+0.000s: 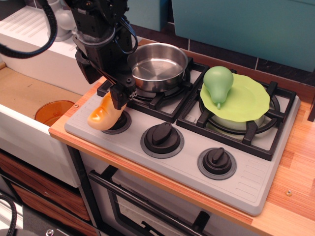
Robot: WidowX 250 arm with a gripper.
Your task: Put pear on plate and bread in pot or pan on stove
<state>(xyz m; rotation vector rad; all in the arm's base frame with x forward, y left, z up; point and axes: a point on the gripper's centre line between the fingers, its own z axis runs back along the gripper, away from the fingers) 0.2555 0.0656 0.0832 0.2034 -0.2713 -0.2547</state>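
Note:
The yellow-orange bread [102,116] lies at the stove's [192,169] front left, over the leftmost knob. Its far end is hidden behind my gripper [105,87]. The gripper is low over that end, and its black fingers [121,95] look spread apart, not closed on the loaf. The steel pan [157,66] stands empty on the left burner, just right of the gripper; its handle is hidden by the arm. The light-green pear [218,83] lies on the lime-green plate [248,101], which rests on the right burner.
Three black knobs [162,134] [217,160] sit along the stove's front. A sink with an orange bowl in it is to the left, and a grey faucet [61,19] behind it. The wooden counter [295,172] runs along the right.

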